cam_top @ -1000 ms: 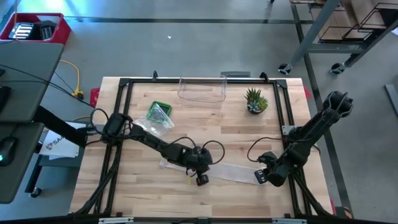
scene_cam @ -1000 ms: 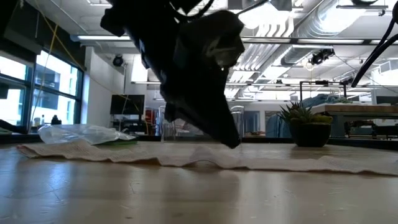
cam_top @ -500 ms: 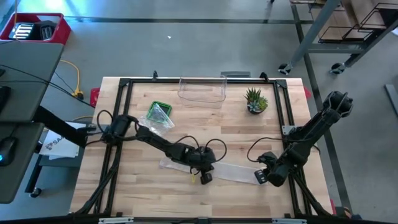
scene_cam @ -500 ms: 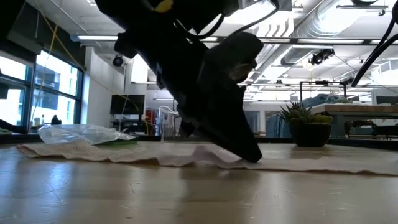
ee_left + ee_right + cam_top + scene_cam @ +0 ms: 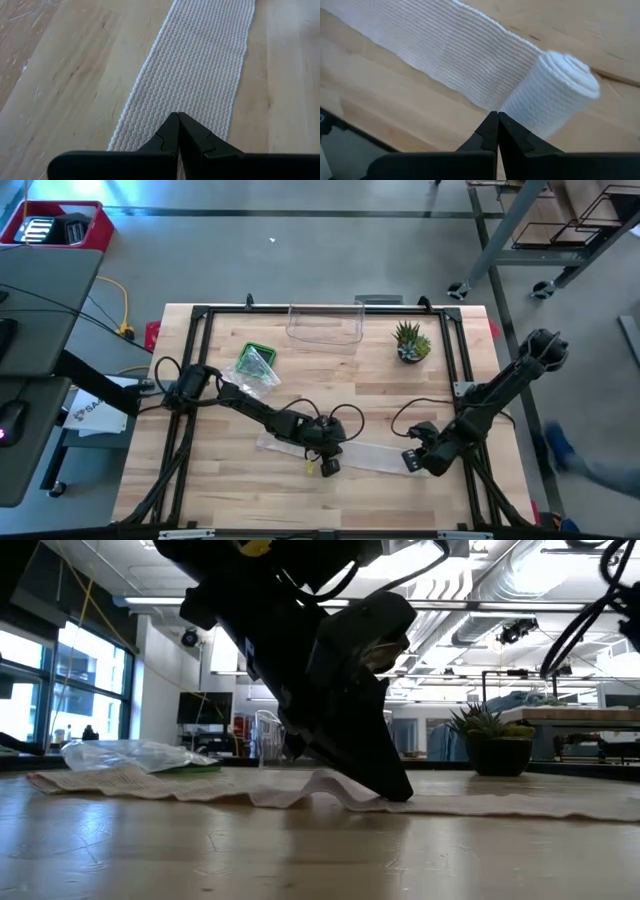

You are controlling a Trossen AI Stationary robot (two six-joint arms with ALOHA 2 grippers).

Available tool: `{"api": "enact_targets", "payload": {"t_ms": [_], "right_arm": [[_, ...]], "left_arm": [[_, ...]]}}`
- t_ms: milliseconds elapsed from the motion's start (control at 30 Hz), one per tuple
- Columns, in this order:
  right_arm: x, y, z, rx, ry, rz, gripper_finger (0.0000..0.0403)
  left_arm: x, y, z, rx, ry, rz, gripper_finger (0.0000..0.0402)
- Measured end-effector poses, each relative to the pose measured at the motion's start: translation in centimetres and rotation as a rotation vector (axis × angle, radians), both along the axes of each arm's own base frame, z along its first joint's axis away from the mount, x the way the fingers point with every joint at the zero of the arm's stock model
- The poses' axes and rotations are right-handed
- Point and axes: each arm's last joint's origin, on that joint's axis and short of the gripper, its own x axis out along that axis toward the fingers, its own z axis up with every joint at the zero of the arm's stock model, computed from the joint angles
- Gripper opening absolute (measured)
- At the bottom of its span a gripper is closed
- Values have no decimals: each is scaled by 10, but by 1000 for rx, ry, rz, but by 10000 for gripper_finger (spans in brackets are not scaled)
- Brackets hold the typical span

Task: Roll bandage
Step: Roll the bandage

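A white woven bandage [image 5: 372,455] lies stretched out flat along the near middle of the table. Its right end is wound into a short roll [image 5: 555,92] that lies on its side on the wood. My left gripper [image 5: 178,116] is shut and slants down onto the flat strip [image 5: 200,65] near its middle. My right gripper [image 5: 497,115] is shut, with its tips down at the roll's side where the strip [image 5: 445,45] runs into it. In the low view the strip [image 5: 150,785] bulges up in a small wrinkle [image 5: 322,780] just behind my left gripper [image 5: 398,796]. My left gripper presses its shut fingertips down on the flat strip [image 5: 186,102], about midway across its width. It comes slanting from above and from the table's left, along the strip. The bandage lies on the table under the tips. My right gripper stands with shut fingertips at the roll's lower side [image 5: 520,112], coming steeply from above; whether it touches the roll I cannot tell.
A clear plastic container [image 5: 325,325] and a small potted plant [image 5: 411,342] stand at the far edge. A green object under a clear bag [image 5: 257,363] lies at the far left. A black frame [image 5: 196,360] borders the tabletop. Bare wood lies near the front edge.
My left gripper has sunk onto the strip and slid a little toward the table's right, still shut. The bandage just behind its tips has bunched up into a small raised wrinkle, while the rest of the strip lies as before.
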Motion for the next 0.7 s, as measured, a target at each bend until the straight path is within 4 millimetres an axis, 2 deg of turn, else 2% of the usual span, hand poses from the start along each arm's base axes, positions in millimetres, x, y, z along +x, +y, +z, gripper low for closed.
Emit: {"api": "enact_targets", "payload": {"t_ms": [100, 200, 267, 367, 500, 700], "right_arm": [[9, 0, 1, -40, -101, -15, 0], [16, 1, 29, -65, -203, -2, 0], [11, 1, 43, -102, -137, 56, 0], [-5, -2, 55, -161, 71, 112, 0], [-23, 1, 50, -151, 225, 89, 0], [-42, 7, 13, -69, 302, 84, 0]], "left_arm": [[0, 0, 0, 0, 1, 1, 0], [0, 0, -1, 0, 1, 1, 0], [0, 0, 0, 0, 0, 0, 0], [1, 0, 0, -1, -9, 2, 0], [1, 0, 0, -3, -12, 2, 0], [1, 0, 0, -7, -13, -1, 0]]}}
